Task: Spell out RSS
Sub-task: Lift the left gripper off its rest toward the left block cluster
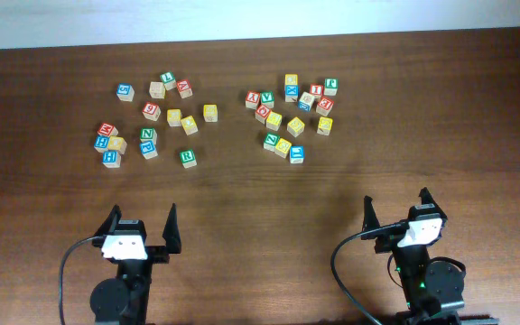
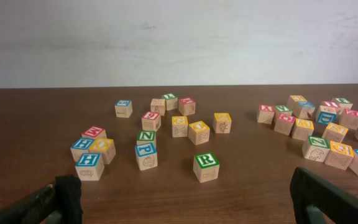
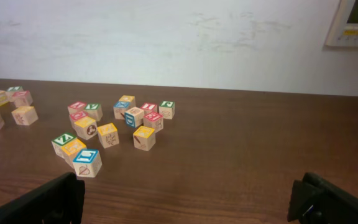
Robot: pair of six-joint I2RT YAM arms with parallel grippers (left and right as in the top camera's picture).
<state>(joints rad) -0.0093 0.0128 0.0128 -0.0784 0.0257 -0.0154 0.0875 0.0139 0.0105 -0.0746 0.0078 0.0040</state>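
**Left gripper** (image 1: pixel 143 212): the fingers are standing wide apart and holding nothing, hanging well above the table (image 1: pixel 260 194) near its front edge. The spread is probably readiness, since no cube is lying between the jaws.

**Right gripper** (image 1: pixel 395 199): it is likewise gaping and carrying nothing, sitting roughly level with its partner.

**R cube** (image 1: pixel 187 157): the green letter is facing up. The cube is sitting ahead of the left gripper and a little to its right, and is the nearest cube to it. It is lying apart from the rest of the left cluster (image 1: pixel 147 117). That isolation is leaving free room on either side for the fingers, so it looks like the natural first pick.

**Yellow-faced cubes** (image 2: pixel 199 131): several are lying beyond the R cube, farther ahead of the left gripper. Others are sitting ahead and to the left of the right gripper, inside the right cluster (image 1: pixel 292 113), crowded by neighbours. The lettering is too small to tell which are bearing an S.

**Progress**: no letters are standing in a row. The bare strip between the grippers and the cubes is offering room for the word.
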